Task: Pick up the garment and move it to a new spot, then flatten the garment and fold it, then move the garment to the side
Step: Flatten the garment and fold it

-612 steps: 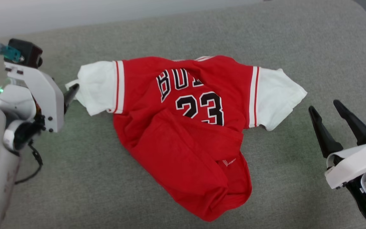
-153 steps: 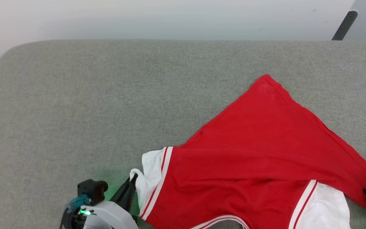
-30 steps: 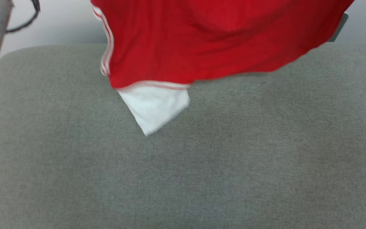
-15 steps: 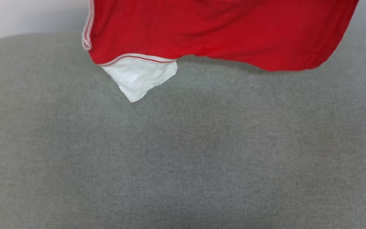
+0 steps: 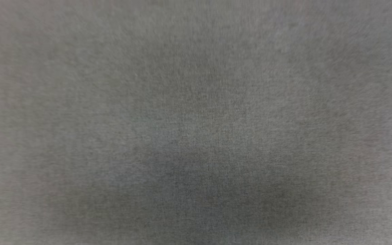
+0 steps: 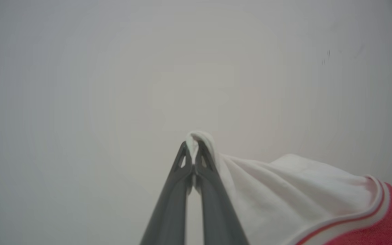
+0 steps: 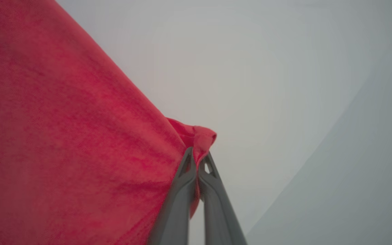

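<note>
Red, white-sleeved garment [image 7: 63,136] hangs pinched by the closed left gripper [image 6: 192,148] and closed right gripper [image 7: 198,156].

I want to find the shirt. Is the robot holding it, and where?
Yes: the left pincer grips the garment by a white sleeve, the right pincer by a red edge.

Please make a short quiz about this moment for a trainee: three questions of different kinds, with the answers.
1. True or false: the left gripper is shut on a white sleeve of the garment.
2. What does the right gripper pinch? A) a white sleeve; B) a red edge of the garment; C) nothing.
3. Fill in the colour: the head view shows a blurred ___ fabric surface.

Key: 1 true; 2 B; 3 grey.
</note>
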`<state>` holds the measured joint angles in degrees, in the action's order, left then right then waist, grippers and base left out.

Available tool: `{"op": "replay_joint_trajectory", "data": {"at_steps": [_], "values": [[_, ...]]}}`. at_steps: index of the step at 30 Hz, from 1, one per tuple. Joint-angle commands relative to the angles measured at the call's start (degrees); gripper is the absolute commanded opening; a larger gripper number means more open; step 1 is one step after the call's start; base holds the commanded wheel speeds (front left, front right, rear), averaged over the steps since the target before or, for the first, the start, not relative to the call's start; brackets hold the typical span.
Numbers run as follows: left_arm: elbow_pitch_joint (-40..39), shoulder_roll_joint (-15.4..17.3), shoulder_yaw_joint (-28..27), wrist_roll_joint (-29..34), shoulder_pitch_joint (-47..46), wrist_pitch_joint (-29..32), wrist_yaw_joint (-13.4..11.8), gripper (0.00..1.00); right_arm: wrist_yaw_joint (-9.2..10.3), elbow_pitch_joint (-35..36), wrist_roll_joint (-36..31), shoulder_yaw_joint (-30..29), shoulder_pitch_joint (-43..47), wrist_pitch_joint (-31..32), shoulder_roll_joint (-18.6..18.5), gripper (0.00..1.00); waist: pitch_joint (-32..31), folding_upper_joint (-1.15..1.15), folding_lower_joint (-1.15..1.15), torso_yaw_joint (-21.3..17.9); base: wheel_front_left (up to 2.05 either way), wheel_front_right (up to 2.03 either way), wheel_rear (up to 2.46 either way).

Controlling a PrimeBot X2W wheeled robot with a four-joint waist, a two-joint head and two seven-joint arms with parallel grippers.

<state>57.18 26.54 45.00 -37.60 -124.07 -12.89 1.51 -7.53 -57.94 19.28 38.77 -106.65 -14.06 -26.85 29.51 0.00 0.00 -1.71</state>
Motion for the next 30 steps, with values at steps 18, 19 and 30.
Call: {"op": "replay_joint_trajectory", "data": {"at_steps": [18,19,30], "values": [[-9.72,-2.7,-16.61,3.25,11.32,-2.18,1.34,0.0,0.08,7.75,-25.05,-19.27,7.1,-1.17,5.44,0.0,20.87,0.0,0.0,4.85,0.0,0.0,0.0],[-9.84,-3.06,-17.2,3.48,12.87,-2.19,1.83,0.0,0.08,7.89,-24.81,-18.89,8.14,-1.17,5.46,0.0,20.0,0.0,0.0,5.24,0.0,0.0,0.0],[-9.04,-3.4,-18.0,2.56,29.14,-2.2,5.15,0.0,0.08,7.06,-16.6,-11.98,18.25,-1.17,1.31,0.0,7.32,0.0,0.0,8.04,0.0,0.0,0.0]]}}
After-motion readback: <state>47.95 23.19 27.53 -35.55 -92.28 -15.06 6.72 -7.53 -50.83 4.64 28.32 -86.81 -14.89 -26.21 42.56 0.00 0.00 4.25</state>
